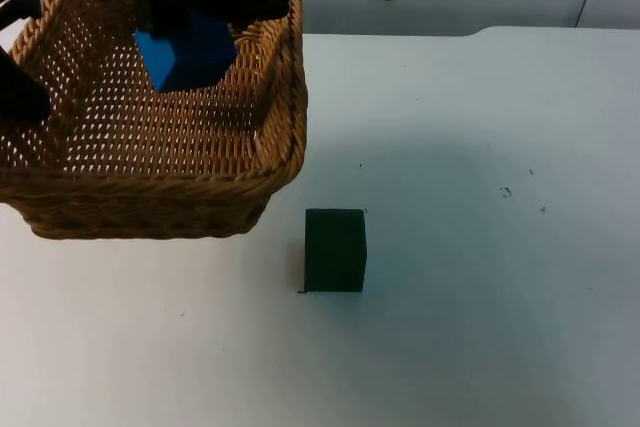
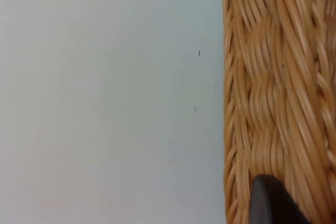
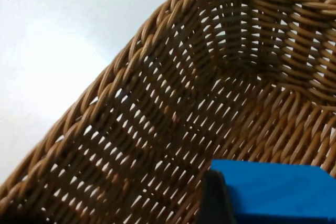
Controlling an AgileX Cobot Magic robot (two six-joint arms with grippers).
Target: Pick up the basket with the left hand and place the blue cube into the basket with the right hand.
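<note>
The wicker basket (image 1: 150, 162) is gripped at its left rim by the left gripper (image 1: 18, 87). Over its far part, the blue cube (image 1: 185, 52) is clamped in the right gripper (image 1: 175, 12). A dark green block (image 1: 335, 250) lies on the table (image 1: 480, 247), right of the basket.

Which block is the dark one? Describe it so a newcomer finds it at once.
On the white table, look just past the wicker basket, at its near right corner. The green cube sits alone there, unlike the blue cube held over the basket.
</note>
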